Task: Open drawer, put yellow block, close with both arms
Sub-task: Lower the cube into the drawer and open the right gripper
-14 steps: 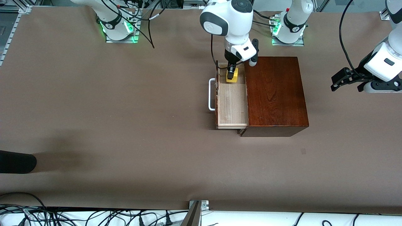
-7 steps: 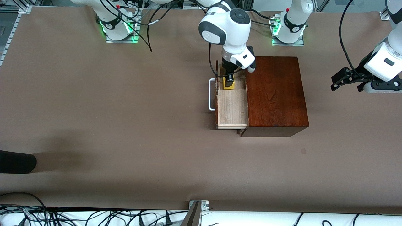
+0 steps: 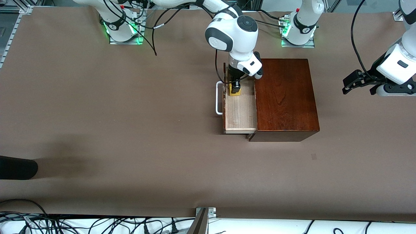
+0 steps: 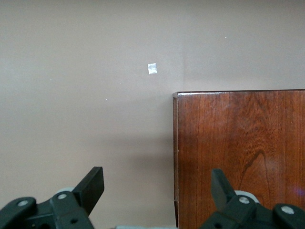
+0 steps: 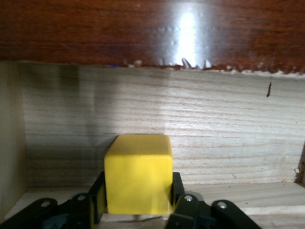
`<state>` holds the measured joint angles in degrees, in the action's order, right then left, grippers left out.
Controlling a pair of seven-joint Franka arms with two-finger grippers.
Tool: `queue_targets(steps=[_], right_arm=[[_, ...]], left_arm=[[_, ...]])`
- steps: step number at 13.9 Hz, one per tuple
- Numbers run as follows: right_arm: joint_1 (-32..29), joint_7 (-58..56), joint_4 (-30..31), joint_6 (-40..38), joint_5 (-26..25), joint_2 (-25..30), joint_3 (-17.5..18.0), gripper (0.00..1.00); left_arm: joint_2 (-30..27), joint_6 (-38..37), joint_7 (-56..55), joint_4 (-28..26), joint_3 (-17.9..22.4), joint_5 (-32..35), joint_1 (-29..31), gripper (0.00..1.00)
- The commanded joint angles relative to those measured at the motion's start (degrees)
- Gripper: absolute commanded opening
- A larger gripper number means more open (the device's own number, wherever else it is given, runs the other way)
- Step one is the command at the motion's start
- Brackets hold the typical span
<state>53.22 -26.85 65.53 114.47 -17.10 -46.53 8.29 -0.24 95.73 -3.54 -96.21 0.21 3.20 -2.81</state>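
Note:
The drawer (image 3: 240, 110) is pulled out of the reddish-brown wooden box (image 3: 284, 97), its white bar handle (image 3: 218, 98) facing the right arm's end of the table. My right gripper (image 3: 235, 88) is shut on the yellow block (image 3: 235, 91) and holds it low inside the drawer, at the end nearest the robots' bases. In the right wrist view the yellow block (image 5: 138, 172) sits between the black fingers over the pale drawer floor (image 5: 214, 143). My left gripper (image 3: 352, 84) is open and waits in the air past the box, at the left arm's end; its wrist view shows the box top (image 4: 243, 152).
A dark object (image 3: 16, 167) pokes in at the table's edge on the right arm's end, nearer the front camera. A small pale mark (image 3: 313, 156) lies on the brown table cover. Cables run along the table's front edge.
My right gripper has lowered the yellow block into the drawer and shifted it slightly toward the handle. The left arm has not moved.

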Motion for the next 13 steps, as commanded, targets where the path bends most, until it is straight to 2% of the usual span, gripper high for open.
queue_targets(steps=[1, 5, 8, 13], right_arm=[[-0.66, -0.4, -2.16, 0.67, -0.74, -1.72, -0.11, 0.99], [-0.84, -0.31, -2.77, -0.38, -0.39, -0.32, -0.03, 1.0], [-1.71, -0.4, -7.76, -5.64, -0.3, 1.44, 0.24, 1.0], [-6.27, 0.3, -8.22, -13.12, -0.48, 9.17, -0.64, 1.0]], left_arm=[[-0.55, -0.81, 0.82, 0.41, -0.12, -0.83, 0.26, 1.0], [-0.47, -0.81, 0.91, 0.41, -0.12, -0.83, 0.26, 1.0], [-0.47, -0.81, 0.91, 0.41, -0.12, -0.83, 0.26, 1.0], [-0.47, -0.81, 0.91, 0.41, -0.12, -0.83, 0.26, 1.0]])
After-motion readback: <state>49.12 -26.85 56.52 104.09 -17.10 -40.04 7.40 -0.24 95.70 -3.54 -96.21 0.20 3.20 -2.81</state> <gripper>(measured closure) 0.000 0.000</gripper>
